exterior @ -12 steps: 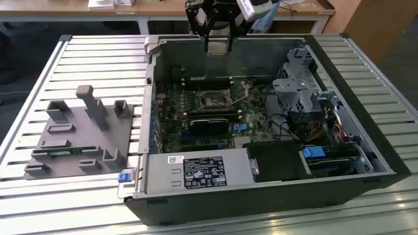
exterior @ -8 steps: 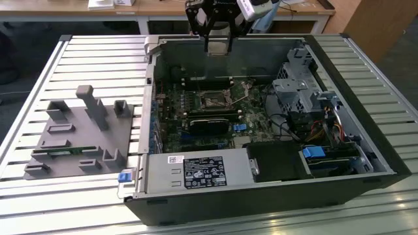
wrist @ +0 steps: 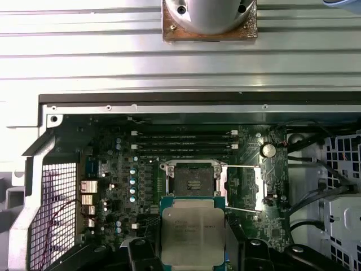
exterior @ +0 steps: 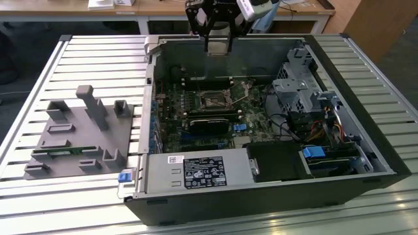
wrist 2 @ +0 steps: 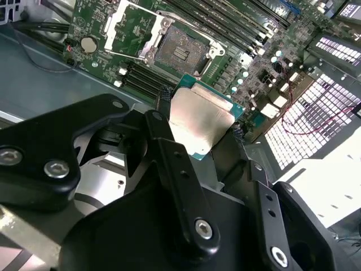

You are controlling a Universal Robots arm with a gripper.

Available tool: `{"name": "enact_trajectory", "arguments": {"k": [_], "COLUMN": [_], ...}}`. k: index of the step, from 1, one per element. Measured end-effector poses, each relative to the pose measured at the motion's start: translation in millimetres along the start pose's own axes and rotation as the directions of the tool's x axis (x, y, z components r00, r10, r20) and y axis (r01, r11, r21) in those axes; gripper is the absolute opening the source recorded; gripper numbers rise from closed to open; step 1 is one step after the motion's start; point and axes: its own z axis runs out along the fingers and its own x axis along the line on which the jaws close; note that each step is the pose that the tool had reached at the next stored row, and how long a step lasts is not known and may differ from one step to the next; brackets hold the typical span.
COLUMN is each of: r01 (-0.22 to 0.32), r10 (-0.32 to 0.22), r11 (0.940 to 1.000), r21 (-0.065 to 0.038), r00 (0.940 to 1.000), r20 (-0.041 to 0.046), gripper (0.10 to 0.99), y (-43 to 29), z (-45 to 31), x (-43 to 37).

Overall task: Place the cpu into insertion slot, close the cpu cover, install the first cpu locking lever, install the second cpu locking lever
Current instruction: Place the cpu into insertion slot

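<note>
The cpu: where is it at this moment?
In both wrist views the cpu is held by the gripper above the motherboard, near the empty insertion slot.

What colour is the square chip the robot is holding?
The cpu is silvery-grey on top, green-edged; clearest in the first wrist view.

The silvery cpu (wrist: pixel 192 237) hangs well above the empty insertion slot (wrist: pixel 192 182), whose cpu cover (wrist: pixel 259 189) lies open.
</note>
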Motion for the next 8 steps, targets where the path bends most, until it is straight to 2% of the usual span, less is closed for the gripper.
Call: {"name": "enact_trajectory", "arguments": {"k": [8], "r01": [-0.043], "r10": [0.043], "r11": [0.9991], "r21": [-0.001], "r00": [0.9991], "r20": [0.0039], "gripper": [0.541], "y": [0.0], "z": [0.2], "x": [0.0]}}
